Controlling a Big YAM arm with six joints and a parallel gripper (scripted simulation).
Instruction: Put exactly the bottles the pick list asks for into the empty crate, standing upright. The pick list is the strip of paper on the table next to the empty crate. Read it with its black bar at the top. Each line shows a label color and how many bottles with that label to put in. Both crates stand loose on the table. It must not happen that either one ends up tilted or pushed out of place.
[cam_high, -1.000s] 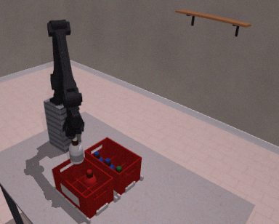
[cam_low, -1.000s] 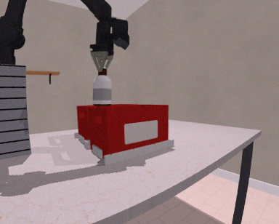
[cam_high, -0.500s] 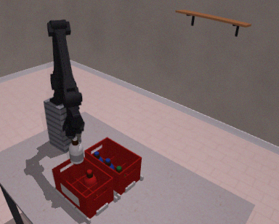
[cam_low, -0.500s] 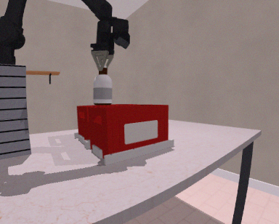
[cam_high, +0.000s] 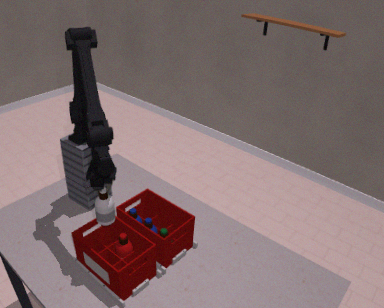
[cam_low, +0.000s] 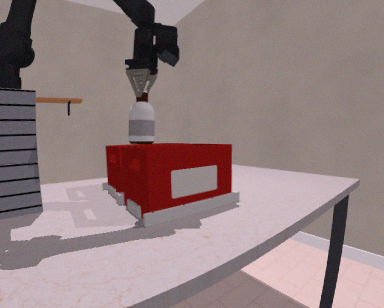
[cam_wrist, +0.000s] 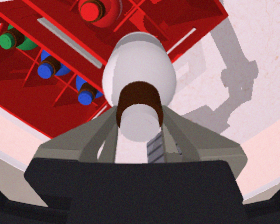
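On the left, the gripper (cam_high: 104, 189) is clamped on the neck of a white-labelled bottle (cam_high: 105, 212), which hangs upright with its base about level with the rim, over the back edge of the near crate (cam_high: 131, 281); a red-capped bottle (cam_high: 124, 244) already stands in that crate. To the right, the second crate (cam_high: 181, 235) holds bottles with blue caps and one with a green cap. The step in hand looks like carrying a bottle between crates, and the next move calls for centring it over a free cell and lowering it straight down, clear of the dividers.
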